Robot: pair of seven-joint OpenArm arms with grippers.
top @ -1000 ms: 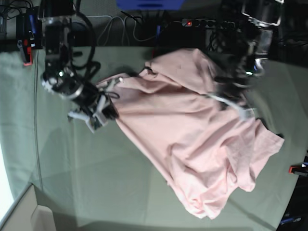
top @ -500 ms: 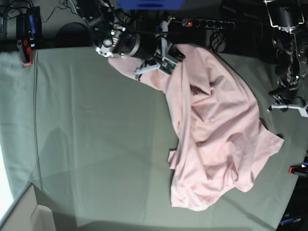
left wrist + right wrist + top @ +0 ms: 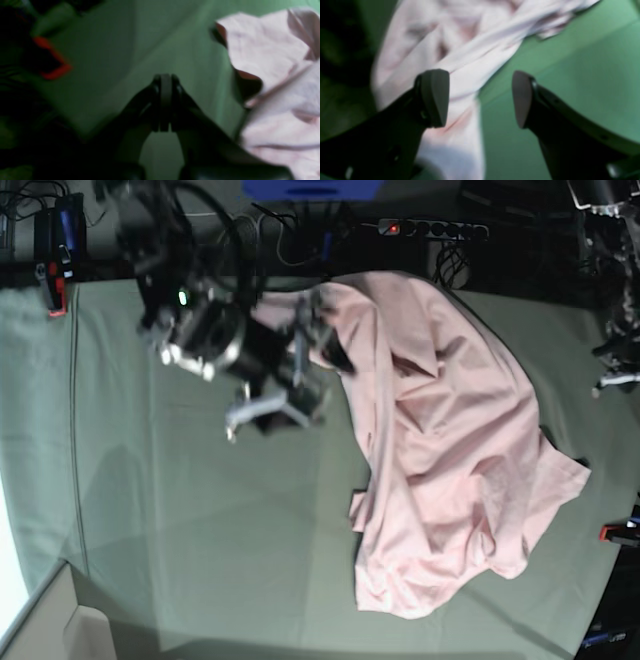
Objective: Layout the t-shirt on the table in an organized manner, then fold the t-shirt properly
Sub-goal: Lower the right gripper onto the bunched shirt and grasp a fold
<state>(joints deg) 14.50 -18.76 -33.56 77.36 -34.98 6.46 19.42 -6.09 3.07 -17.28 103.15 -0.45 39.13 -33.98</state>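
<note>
The right pincer (image 3: 480,100) hangs spread and empty over the surface (image 3: 200,540), the crumpled t-shirt (image 3: 440,450) just beyond its tips, likely to regrip, while the left pincer (image 3: 165,100) sits closed beside the shirt's edge.

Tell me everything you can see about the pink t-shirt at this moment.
The t-shirt is light pink, thin soft cloth, crumpled and creased, not spread flat. It lies in an uneven heap on the grey-green table, reaching from the far edge toward the near right side. No lettering shows. The right gripper hangs open just above its edge, with nothing between the jaws; whether a finger brushes the cloth I cannot tell. The left gripper is shut and apart from the shirt.
</note>
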